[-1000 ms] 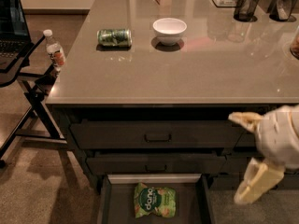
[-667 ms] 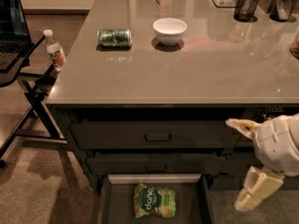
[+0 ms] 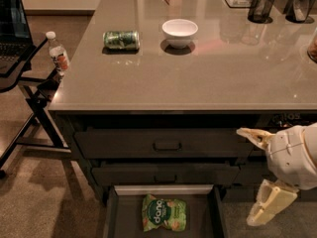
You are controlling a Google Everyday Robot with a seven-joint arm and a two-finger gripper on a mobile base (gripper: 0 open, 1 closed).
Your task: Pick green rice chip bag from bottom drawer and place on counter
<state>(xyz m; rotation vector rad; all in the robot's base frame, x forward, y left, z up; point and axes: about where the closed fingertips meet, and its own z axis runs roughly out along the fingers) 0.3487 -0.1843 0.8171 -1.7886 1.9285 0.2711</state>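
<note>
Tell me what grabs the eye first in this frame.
The pale end effector hangs at right, fingers spread open, beside the drawer fronts with nothing in it. Bottom centre, the green rice chip bag lies flat in the open bottom drawer. On the counter above sit a white bowl and a tipped green can.

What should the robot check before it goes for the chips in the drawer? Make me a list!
1. The bottom drawer is pulled open: ok.
2. The green rice chip bag lies inside with nothing on top: ok.
3. The gripper is open and empty: ok.
4. The gripper is lined up over the bag: not ok, it hangs to the right of the drawer.
5. The counter has a bare spot in front of the green can and the white bowl: ok.
</note>
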